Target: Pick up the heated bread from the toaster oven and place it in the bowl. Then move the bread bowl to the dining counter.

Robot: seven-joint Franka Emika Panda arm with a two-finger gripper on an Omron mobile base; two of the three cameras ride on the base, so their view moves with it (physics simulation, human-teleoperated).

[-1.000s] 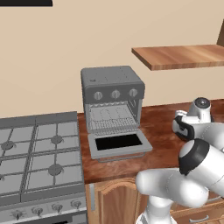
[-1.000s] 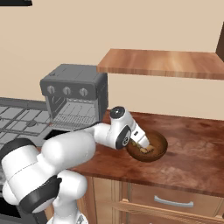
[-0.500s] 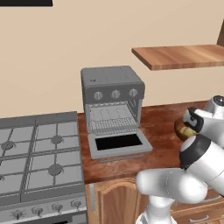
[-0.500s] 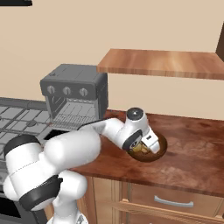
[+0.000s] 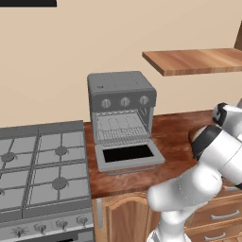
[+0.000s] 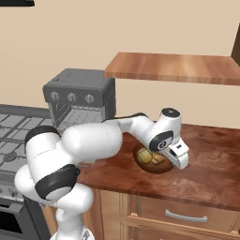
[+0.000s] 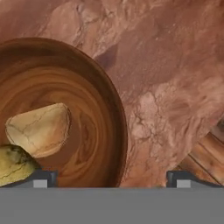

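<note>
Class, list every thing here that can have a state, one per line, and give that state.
toaster oven: door dropped open, rack bare
bowl: upright on the counter, holding food
heated bread: lying in the bowl, not gripped
gripper: jaws open, holding nothing, at the bowl's rim

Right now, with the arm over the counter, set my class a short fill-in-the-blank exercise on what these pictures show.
1. The bread lies inside the ____.
2. The toaster oven door hangs ____.
3. The gripper fingers stand ____, holding nothing.
4. Left of the toaster oven stands the gas ____.

Missing words: bowl; open; open; stove
</note>
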